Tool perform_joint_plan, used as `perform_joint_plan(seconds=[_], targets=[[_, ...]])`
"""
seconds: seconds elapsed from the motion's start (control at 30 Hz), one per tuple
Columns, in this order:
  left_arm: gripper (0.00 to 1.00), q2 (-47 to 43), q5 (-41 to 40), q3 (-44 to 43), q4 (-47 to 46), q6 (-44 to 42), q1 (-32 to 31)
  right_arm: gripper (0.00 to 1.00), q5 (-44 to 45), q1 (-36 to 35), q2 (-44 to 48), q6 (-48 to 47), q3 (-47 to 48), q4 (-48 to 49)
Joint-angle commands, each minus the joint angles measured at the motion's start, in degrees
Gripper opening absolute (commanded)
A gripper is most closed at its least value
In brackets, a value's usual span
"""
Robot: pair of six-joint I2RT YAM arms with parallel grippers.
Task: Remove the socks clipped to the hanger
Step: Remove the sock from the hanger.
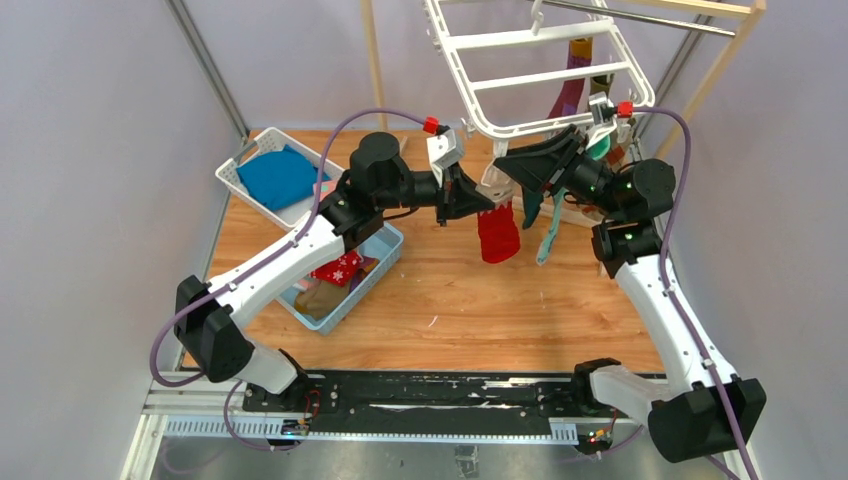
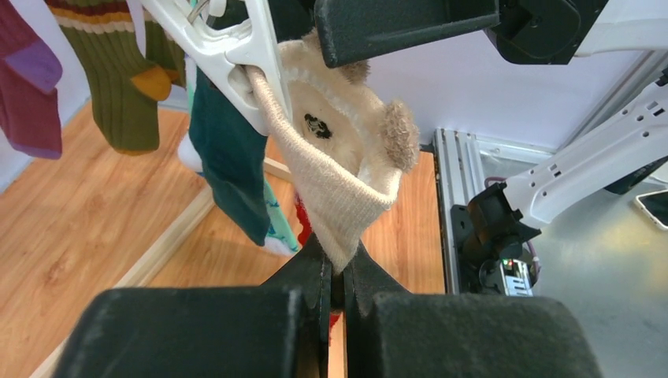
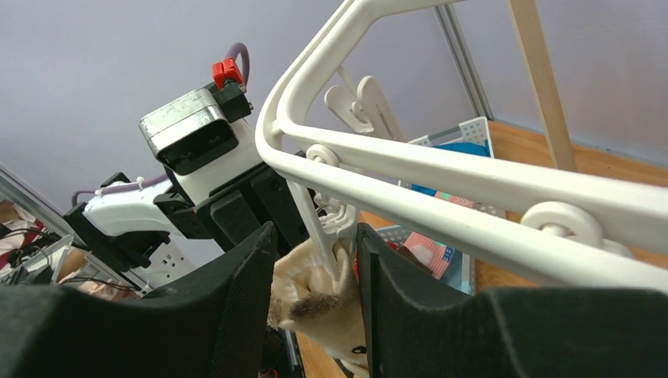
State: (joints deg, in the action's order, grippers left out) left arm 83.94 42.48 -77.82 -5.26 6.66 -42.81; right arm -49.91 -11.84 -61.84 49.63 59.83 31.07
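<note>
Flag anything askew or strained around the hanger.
The hanger hangs tilted rather than level, its low edge down by the arms. There the beige sock is stretched taut between its clip and the left gripper, which is shut on its lower end. Nothing looks spilled or broken.

Top external: mounted high beyond the near edge of the table (image 1: 440, 300), looking down, distant. Wrist views: close range, facing each other across the hanger (image 3: 473, 177) edge. All three share the cream sock (image 2: 331, 197).
</note>
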Motion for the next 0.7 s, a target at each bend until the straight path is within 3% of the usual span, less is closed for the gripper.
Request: perform_joint_plan(seconds=[0.0, 0.33, 0.67], targets=[[0.00, 0.1, 0.6, -1.2, -0.9, 0.3, 0.1, 0.40, -0.3, 0.7, -0.1, 3.2, -0.3, 6.9], [0.00, 1.2, 0.1, -1.3, -0.8, 0.5, 0.1, 0.24, 0.2, 1.3, -1.0, 6.0, 0.0, 9.0], [0.00, 1.3, 0.4, -1.2, -0.8, 0.5, 0.1, 0.34, 2.5, 1.4, -3.2, 11.6, -2.5, 18.3]])
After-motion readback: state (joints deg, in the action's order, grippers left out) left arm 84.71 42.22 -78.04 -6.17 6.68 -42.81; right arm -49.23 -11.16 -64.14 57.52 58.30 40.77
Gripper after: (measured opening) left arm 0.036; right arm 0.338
